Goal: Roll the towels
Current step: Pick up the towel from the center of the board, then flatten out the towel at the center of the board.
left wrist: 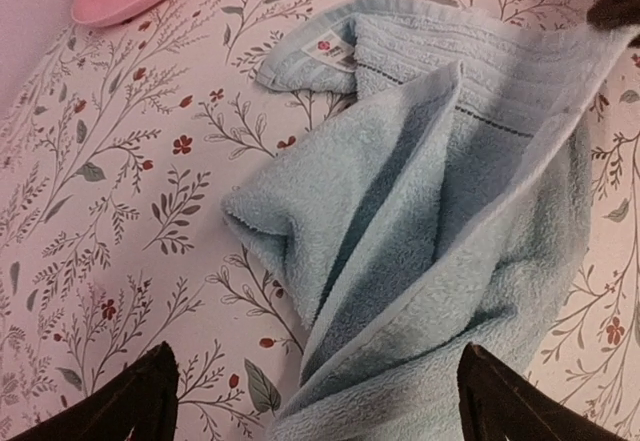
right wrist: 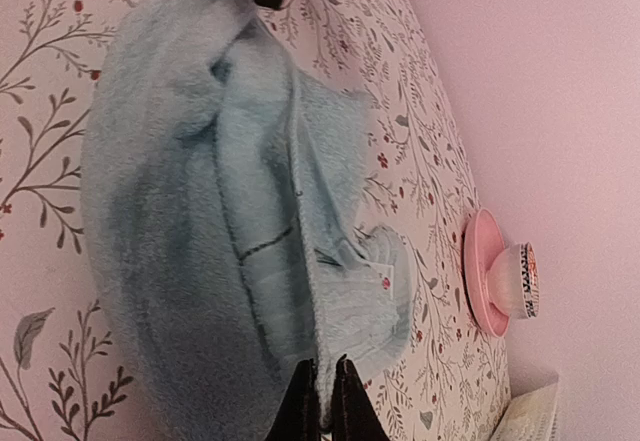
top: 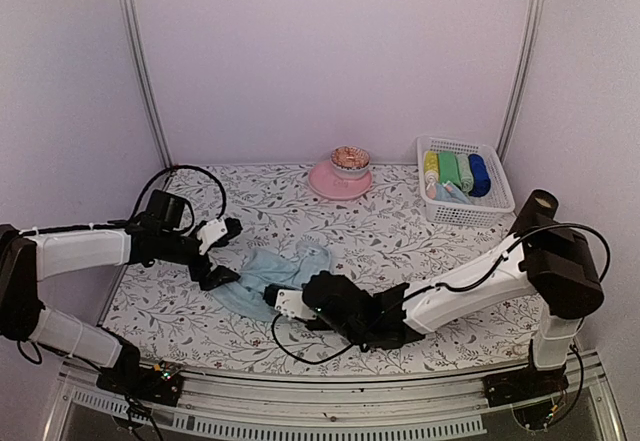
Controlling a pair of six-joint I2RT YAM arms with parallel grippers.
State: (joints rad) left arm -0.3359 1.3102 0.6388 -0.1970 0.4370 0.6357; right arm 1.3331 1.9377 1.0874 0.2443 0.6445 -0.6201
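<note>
A pale blue towel lies crumpled near the table's near edge, left of centre. It looks soft, light and floppy, best taken by a hem corner. The right gripper is pinched together on its hem, the left gripper spread wide beside it. The floral table may drag; pale walls close in

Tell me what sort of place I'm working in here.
Likely a lab test booth, not a home: plain walls framed by metal posts, a floral-covered table, and a white basket at the back right.
</note>
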